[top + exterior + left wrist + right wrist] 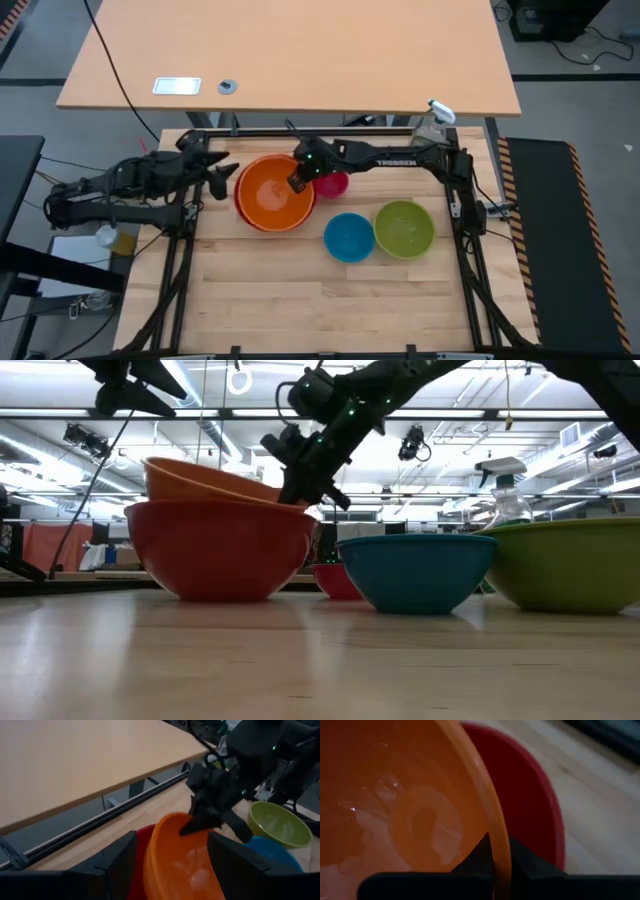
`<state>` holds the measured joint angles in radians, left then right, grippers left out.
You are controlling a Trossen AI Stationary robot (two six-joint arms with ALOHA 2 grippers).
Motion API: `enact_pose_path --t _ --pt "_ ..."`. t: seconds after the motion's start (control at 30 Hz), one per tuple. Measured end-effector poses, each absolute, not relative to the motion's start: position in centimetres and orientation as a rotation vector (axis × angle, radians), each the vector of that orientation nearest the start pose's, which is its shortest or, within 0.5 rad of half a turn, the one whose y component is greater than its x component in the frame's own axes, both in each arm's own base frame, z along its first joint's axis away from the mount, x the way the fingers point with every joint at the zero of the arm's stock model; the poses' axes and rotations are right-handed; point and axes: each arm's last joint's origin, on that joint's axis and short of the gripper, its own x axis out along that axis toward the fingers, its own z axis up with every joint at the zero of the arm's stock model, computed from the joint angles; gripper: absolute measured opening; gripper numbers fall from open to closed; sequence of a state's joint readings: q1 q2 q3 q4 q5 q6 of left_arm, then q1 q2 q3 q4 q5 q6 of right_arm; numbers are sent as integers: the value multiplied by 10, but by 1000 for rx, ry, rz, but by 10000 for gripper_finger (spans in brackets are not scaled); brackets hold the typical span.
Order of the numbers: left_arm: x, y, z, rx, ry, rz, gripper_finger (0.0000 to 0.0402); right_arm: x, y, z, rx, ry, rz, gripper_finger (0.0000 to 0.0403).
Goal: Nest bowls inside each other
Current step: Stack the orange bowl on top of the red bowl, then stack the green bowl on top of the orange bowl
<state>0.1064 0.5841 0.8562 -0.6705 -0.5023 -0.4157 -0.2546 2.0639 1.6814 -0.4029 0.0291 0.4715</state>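
Observation:
The orange bowl (275, 192) sits tilted inside the red bowl (241, 207) at the table's far middle. In the low view the orange bowl's (200, 480) left rim stands higher above the red bowl (220, 550) than its right rim. My right gripper (298, 182) is shut on the orange bowl's right rim. My left gripper (222, 175) hovers open just left of both bowls, touching nothing. The pink bowl (333, 184), blue bowl (349, 237) and green bowl (404, 228) rest on their bases to the right. My right gripper pinches the orange bowl's rim (498, 845) on its right side, one finger (475, 857) inside the bowl and the other (527, 860) outside. The fingers slant down from the table's right. The bowl is tilted inside the red bowl, its held side lower.
A clear spray bottle (432, 122) stands at the table's far right corner. The pink bowl lies close to the right of my right gripper's fingers. A bare stretch of wooden tabletop (300, 300) runs along the near side. A second table (300, 50) stands beyond the far edge.

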Motion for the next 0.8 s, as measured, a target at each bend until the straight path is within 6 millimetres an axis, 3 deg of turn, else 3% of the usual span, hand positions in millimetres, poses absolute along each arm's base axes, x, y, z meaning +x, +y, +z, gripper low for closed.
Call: enact_pose_path --t 0.2,0.47,0.63,0.8 --pt "105 25 337 -320 265 660 244 453 -117 223 552 715 -403 82" --pt "103 24 338 -323 256 656 244 452 -119 228 558 702 -402 198" --pt "103 24 337 -325 270 635 244 458 -118 246 531 644 -405 244" --pt "103 22 333 -334 320 582 244 457 -121 280 483 669 -412 249"
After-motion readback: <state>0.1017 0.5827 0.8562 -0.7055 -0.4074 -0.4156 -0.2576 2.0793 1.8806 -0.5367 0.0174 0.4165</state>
